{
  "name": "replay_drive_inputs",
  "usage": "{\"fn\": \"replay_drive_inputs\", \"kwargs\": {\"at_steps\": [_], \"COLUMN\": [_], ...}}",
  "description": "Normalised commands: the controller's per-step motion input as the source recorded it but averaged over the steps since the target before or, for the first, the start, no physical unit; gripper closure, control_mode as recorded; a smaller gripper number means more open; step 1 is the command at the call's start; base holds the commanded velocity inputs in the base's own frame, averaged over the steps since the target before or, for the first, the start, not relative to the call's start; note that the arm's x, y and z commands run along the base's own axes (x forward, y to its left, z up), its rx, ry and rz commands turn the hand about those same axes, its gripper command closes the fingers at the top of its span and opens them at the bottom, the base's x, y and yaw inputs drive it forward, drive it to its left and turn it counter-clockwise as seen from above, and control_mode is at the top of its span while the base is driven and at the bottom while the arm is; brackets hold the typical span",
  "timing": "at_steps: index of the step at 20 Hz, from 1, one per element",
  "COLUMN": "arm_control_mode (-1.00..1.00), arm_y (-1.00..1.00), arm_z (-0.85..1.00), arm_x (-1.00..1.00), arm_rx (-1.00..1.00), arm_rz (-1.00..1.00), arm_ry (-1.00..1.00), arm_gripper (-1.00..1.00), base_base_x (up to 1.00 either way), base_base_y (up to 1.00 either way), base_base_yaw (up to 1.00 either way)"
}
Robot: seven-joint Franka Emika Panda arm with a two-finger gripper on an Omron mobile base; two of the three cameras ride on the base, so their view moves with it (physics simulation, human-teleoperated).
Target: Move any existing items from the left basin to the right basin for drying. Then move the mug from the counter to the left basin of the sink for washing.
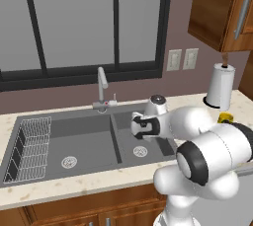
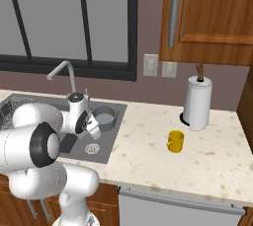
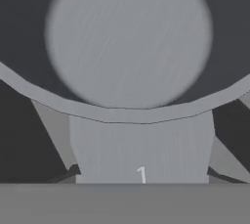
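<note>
The sink (image 1: 74, 141) fills the left half of the left base view, set into the speckled counter (image 2: 197, 156). Its wider left basin (image 1: 84, 136) holds a white wire rack (image 1: 32, 143) at far left and nothing else loose that I can see. The narrower right basin (image 2: 111, 136) sits left of centre in the right base view, and the grey cup (image 2: 105, 116) stands in its far part, upright and open at the top.

The first step looks nearly done: the cup is already in the drying basin. The gripper (image 2: 94, 130) hangs at the cup's near side, and the hand view looks straight down into the cup's round floor with its rim crossing the frame. The fingers are hidden, so I cannot tell whether the claw is gripping the cup or has let go.

The mug (image 2: 175, 141), bright yellow, stands on the counter at centre right, near the paper towel roll (image 2: 197, 102). Next, the claw must clear the cup, lift out of the basin and swing right to the mug.
</note>
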Motion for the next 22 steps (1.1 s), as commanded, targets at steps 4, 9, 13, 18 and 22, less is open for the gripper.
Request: {"fn": "replay_drive_inputs", "kwargs": {"at_steps": [4,9,13,18,22], "arm_control_mode": [-1.00,-1.00,-1.00,-1.00,-1.00], "arm_y": [0.00,0.00,0.01,0.02,0.00], "arm_z": [-0.32,-0.38,-0.43,-0.47,-0.41], "arm_x": [0.42,0.38,0.36,0.34,0.15], "arm_rx": [0.00,0.00,0.00,0.00,0.00], "arm_rz": [0.05,0.04,0.03,0.03,0.05], "arm_ry": [0.08,0.04,0.00,0.00,0.00], "arm_gripper": [1.00,1.00,1.00,1.00,1.00], "base_base_x": [0.00,0.00,0.00,0.00,0.00], "base_base_y": [0.00,0.00,0.00,0.00,0.00], "base_base_yaw": [0.00,0.00,0.00,0.00,0.00]}}
